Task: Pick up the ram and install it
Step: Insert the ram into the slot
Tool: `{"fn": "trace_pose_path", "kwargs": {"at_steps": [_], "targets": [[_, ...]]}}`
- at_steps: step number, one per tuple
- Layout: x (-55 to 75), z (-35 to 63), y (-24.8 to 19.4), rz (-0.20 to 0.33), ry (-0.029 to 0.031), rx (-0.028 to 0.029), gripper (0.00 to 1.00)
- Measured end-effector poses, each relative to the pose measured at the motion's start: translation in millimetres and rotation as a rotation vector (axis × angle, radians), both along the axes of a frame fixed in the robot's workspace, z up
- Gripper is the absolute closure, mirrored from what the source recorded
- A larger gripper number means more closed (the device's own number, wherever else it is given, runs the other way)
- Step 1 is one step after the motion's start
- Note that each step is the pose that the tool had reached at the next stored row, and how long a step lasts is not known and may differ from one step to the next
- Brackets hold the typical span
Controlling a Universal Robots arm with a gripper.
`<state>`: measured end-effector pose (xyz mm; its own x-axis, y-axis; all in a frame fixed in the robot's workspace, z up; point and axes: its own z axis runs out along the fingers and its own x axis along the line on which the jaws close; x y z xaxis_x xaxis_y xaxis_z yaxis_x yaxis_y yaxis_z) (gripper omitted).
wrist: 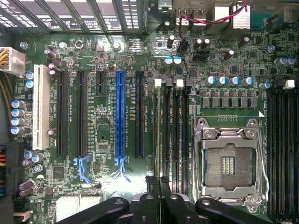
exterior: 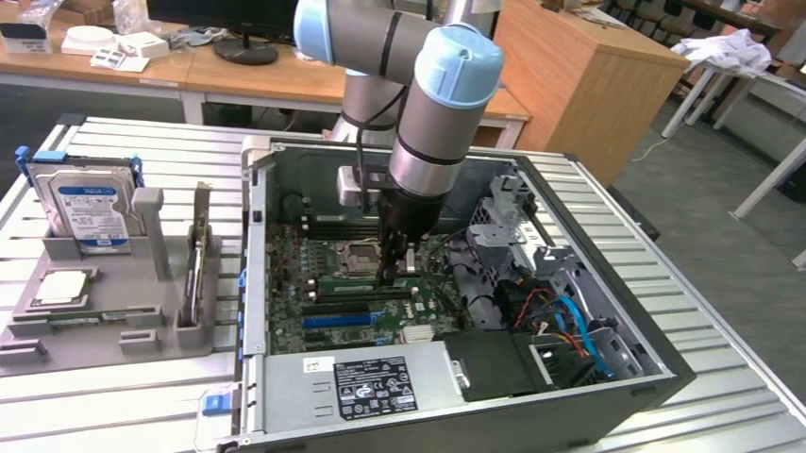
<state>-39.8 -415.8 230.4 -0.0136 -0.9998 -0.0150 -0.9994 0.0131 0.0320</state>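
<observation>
Your claw [wrist: 159,183] is pinched narrow on the ram [wrist: 158,140]. The wrist view shows the ram edge-on, its long axis running straight out from the fingertips along the slots [wrist: 184,140], with the socket [wrist: 229,165] to one side. The exterior view gives you the claw low inside the case [exterior: 504,415], with the ram visible at the fingertips.

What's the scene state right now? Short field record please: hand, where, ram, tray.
hand: shut
where: inside the open computer case, over the black memory slots beside the empty CPU socket
ram: cannot tell whether held
tray: hard drive upright, silver chip lying flat
</observation>
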Motion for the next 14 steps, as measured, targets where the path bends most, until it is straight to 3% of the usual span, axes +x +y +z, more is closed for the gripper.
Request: {"fn": "trace_pose_path", "kwargs": {"at_steps": [14], "targets": [[0.0, -0.5, 1.7, 0.000, 0.0001, -0.0002, 0.88]]}}
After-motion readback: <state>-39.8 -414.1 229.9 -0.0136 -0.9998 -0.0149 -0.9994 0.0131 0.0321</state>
